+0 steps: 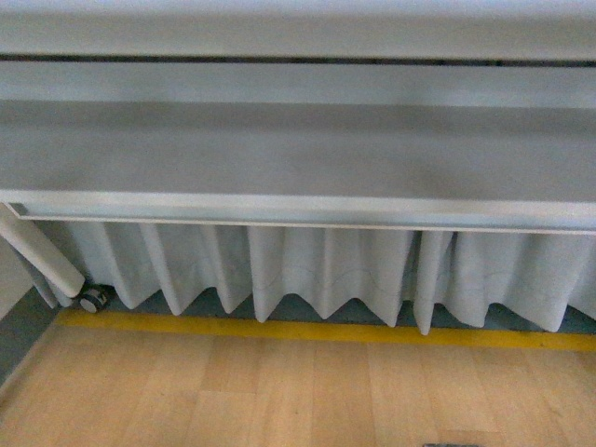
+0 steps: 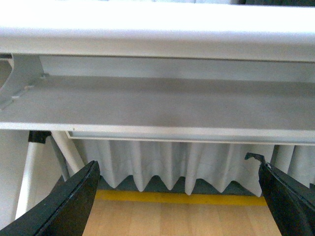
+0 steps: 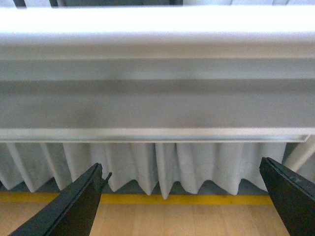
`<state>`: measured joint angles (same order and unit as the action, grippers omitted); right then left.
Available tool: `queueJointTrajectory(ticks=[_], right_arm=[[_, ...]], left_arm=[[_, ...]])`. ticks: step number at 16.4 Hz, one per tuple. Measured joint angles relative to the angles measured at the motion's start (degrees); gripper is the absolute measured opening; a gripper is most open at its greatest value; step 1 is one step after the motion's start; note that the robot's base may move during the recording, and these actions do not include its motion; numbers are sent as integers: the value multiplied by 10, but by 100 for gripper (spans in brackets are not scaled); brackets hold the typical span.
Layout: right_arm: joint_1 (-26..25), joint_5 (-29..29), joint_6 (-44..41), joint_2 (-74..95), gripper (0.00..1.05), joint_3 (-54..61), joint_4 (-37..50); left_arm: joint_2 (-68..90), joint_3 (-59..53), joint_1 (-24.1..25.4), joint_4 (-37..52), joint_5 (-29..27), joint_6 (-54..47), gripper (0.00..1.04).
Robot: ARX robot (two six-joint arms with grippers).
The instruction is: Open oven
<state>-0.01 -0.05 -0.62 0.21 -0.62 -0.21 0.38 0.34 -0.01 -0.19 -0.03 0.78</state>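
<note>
- Left wrist view: the left gripper (image 2: 174, 169) is spread wide, its two dark fingers (image 2: 74, 201) well apart. Nothing lies between them and they touch nothing.
- Right wrist view: the right gripper (image 3: 181, 169) is spread to a similar degree, its fingers (image 3: 74, 209) well apart. It is empty and in contact with nothing.
- Judgement: both arms sit low, below working height, in what reads as a rest or start pose. The wide opening would suit an approach to a bar handle.
- Ahead of both grippers runs the pale grey front rail of the tabletop (image 1: 298, 149), viewed from below its edge.
- Beneath the rail hangs a pleated white skirt (image 1: 307, 270). Its hem ends just above a yellow floor line (image 1: 307, 331), with a wood floor (image 1: 279, 391) nearer the robot.
- Front view, far left: a slanted white tube (image 1: 42, 251) stands with a small caster (image 1: 93, 300) just beside its foot.
- Oven: not visible in any view. It is presumably on the tabletop, above the field of all three cameras.
- Task status, as a judgement: the opening step is not begun. The arms need to rise above the rail before the door handle can be located.
</note>
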Motion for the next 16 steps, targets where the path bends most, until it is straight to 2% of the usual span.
queueJointTrajectory(ticks=[16], right_arm=[[0, 0, 2, 0, 98, 0, 0]], left_arm=[[0, 0, 0, 0, -1, -2, 98]])
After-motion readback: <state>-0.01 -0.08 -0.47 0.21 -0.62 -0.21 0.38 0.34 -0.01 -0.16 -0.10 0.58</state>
